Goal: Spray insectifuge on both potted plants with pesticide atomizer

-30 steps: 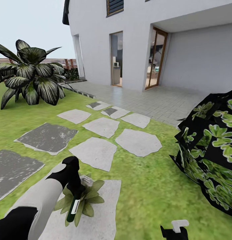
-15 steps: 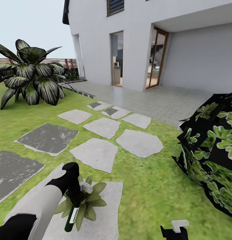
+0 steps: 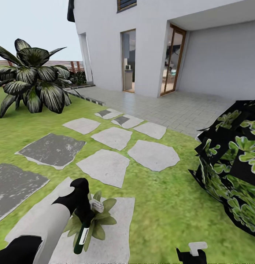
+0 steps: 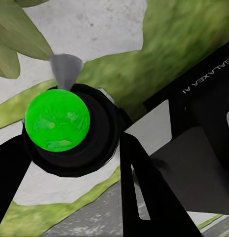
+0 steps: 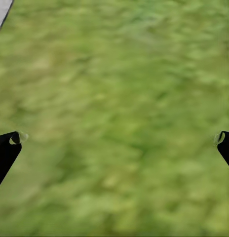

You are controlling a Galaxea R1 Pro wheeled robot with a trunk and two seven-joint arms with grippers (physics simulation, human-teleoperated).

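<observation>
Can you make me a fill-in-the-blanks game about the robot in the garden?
1. The left gripper holds the atomizer, a dark ____ bottle.
2. The potted plant beside that bottle stands on a grey stepping ____.
3. The right gripper has its fingers wide ____ over the lawn.
4. The big dark-leaved bush grows on the ____ side of the head view.

Missing words: green; slab; open; right

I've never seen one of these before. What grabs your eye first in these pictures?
Nearest the camera, the left gripper holds a green spray bottle over a small potted plant on a pale stone slab. A big dark-leaved bush looms at the right, and a white house stands behind.
</observation>
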